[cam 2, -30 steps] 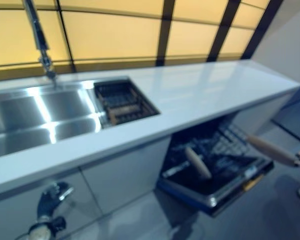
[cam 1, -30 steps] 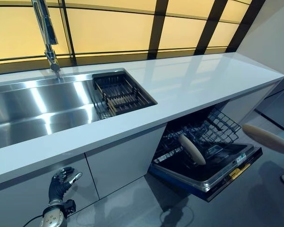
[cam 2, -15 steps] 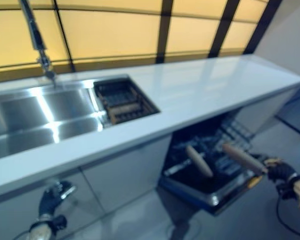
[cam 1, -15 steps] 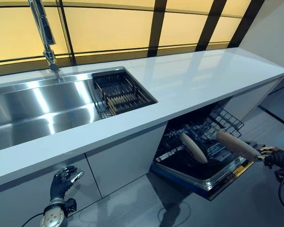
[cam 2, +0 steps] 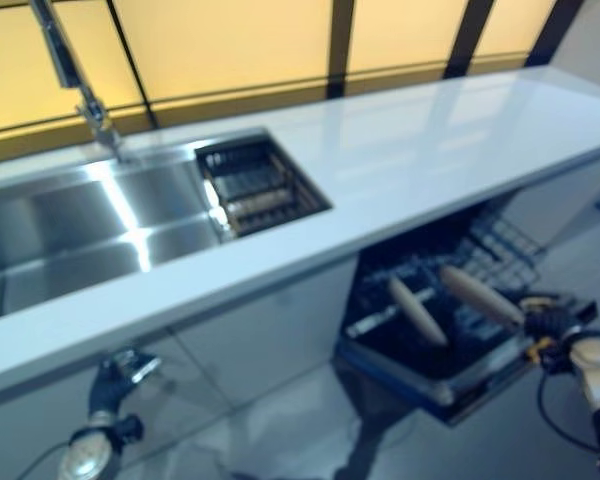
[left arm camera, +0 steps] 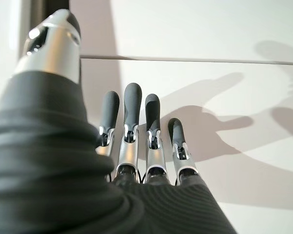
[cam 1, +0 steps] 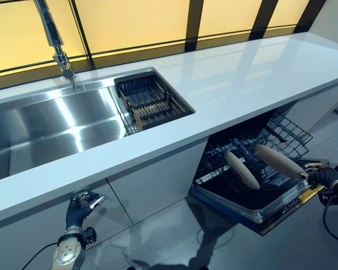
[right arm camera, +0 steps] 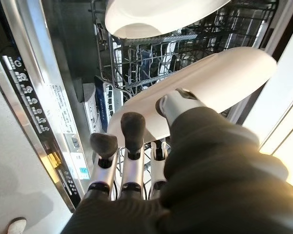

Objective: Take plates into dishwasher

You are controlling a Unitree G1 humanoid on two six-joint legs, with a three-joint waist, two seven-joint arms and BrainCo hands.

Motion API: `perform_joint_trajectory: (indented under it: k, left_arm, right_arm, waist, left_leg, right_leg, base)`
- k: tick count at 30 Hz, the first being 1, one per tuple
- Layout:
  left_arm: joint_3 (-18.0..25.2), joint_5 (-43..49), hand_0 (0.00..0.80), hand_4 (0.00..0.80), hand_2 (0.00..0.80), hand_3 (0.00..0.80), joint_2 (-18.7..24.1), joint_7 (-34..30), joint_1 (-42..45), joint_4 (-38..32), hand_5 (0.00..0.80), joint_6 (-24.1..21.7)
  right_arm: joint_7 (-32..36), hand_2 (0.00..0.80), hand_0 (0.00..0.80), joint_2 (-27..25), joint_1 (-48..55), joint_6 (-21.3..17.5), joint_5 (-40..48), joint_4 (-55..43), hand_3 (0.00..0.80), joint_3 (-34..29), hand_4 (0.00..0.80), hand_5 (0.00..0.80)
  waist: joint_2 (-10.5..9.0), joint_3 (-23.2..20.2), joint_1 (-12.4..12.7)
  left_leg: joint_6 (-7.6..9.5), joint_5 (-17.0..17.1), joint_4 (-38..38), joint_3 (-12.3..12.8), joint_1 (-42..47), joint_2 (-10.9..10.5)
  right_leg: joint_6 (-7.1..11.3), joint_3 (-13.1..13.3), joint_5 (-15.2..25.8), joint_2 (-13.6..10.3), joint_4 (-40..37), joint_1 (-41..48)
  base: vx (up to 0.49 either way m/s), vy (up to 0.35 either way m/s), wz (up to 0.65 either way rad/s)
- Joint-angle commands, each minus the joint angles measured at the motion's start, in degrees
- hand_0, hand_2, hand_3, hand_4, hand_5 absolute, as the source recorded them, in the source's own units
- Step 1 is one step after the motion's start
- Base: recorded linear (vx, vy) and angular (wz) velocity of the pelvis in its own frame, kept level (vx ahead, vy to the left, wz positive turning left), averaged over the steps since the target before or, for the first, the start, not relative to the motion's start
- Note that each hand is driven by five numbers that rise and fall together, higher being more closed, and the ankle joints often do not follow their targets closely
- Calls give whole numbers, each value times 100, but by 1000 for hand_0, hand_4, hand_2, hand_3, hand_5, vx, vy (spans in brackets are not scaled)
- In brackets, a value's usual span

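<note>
No text, number or brand can be made out. Dishwasher door [right arm camera: 36,97]: its inner top edge carries a row of small white control symbols on a dark panel strip, and a pale sticker with fine print sits just beside them; both too small to read. Nothing printed shows on the bench [cam 1: 231,84] or sink [cam 1: 56,124].

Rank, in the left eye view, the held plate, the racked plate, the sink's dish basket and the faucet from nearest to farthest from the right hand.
1. Held plate, in the right hand, over the open dishwasher.
2. Racked plate, standing in the lower rack, to its left.
3. Dish basket, at the sink's right end.
4. Faucet, behind the sink, far left.
</note>
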Motion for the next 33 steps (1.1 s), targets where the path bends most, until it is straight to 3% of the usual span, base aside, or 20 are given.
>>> perform_joint_trajectory:
  k: [1, 14, 33]
  left_arm:
    - [-51, 82, 0, 0, 0, 0, 169, 25, -799, -476, 0, -662]
    - [-155, 87, 0, 0, 0, 0, 197, 71, -799, -628, 0, -772]
    - [-276, 104, 0, 0, 0, 0, 322, 210, -936, -860, 0, -811]
  right_arm:
    - [-360, 800, 800, -94, -922, -146, 252, -186, 800, 185, 800, 800]
    - [-755, 800, 800, 108, -1135, -169, 631, -338, 800, 190, 800, 800]
    - [-1168, 800, 800, 482, -1063, -430, 952, -306, 800, 20, 800, 800]
  waist:
    - [66, 96, 162]
    - [254, 318, 230]
    - [442, 511, 232]
  left_leg:
    - [109, 149, 23, -523, -386, 37]
    - [25, 296, 38, -627, -629, 53]
    - [33, 307, 34, -683, -742, -16]
  right_leg:
    - [192, -141, -372, -285, 752, -61]
    - [53, -221, -450, -171, 729, -109]
    - [-4, -227, -493, -202, 798, -225]
  base:
    - [-80, -53, 2]
    - [-39, -27, 4]
    - [-29, -7, 3]
